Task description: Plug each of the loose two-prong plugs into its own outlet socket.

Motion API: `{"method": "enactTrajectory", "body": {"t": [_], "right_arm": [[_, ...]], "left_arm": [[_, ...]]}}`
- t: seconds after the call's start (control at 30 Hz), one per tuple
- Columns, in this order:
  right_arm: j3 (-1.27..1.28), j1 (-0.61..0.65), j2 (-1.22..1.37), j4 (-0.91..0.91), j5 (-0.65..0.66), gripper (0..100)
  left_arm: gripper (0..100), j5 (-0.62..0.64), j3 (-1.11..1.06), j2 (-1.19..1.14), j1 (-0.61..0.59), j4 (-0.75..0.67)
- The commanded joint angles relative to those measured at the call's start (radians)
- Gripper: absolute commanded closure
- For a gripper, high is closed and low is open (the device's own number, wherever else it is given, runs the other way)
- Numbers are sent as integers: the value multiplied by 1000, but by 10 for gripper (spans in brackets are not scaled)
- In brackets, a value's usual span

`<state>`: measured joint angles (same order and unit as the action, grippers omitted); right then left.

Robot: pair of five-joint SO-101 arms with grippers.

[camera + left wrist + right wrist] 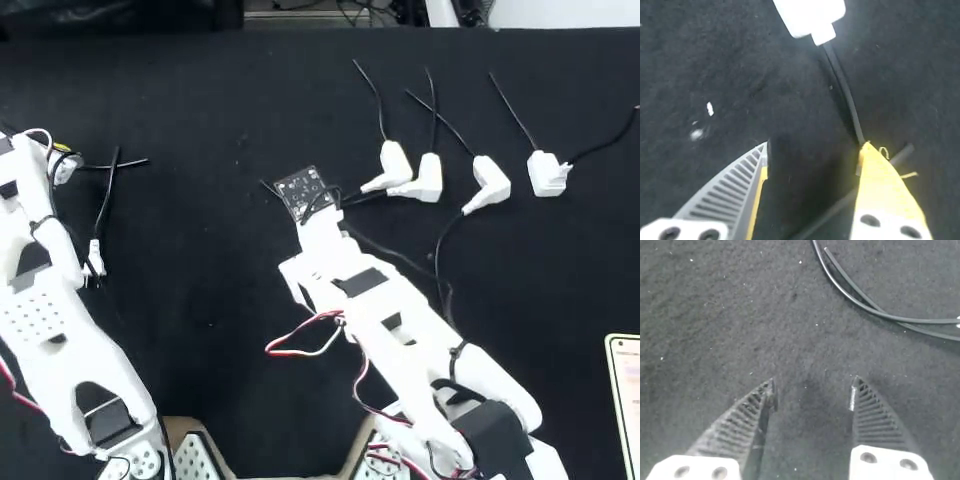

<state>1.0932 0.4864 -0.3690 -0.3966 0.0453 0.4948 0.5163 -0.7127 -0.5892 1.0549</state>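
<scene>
Black table [200, 100] with two white arms. Right arm [400, 340], centre: the right pincer [814, 381] is partly open above bare table and holds nothing. Left arm [50, 310], at the left edge: the left pincer [815, 145] is also open and empty. Four white corded units [428, 178] lie in a row on the far right part of the table, the two leftmost close together. A white outlet socket lies ahead of the left pincer. Its black cord [842, 95] runs back to the right finger's tip.
</scene>
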Motion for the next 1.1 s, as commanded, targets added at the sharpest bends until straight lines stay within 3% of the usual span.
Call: {"method": "enactTrajectory", "body": {"t": [0.0,0.2,0.4,0.6,0.77,0.9,1.0,1.07], "right_arm": [[2,9,-35,26,3,776],[2,9,-36,26,3,776],[2,9,-39,26,3,776],[1,9,-38,26,3,776],[1,9,-36,26,3,776],[1,9,-35,26,3,776],[1,9,-35,26,3,776],[1,9,-35,26,3,776]], "left_arm": [[701,23,168,-55,-22,0],[713,20,277,-183,-27,2],[976,23,294,-210,-48,2],[970,20,423,-209,-70,164],[970,17,716,-210,-104,404],[970,14,984,-221,-154,512],[970,-81,1155,-219,-179,571],[970,-157,1144,-209,-179,615]]}}
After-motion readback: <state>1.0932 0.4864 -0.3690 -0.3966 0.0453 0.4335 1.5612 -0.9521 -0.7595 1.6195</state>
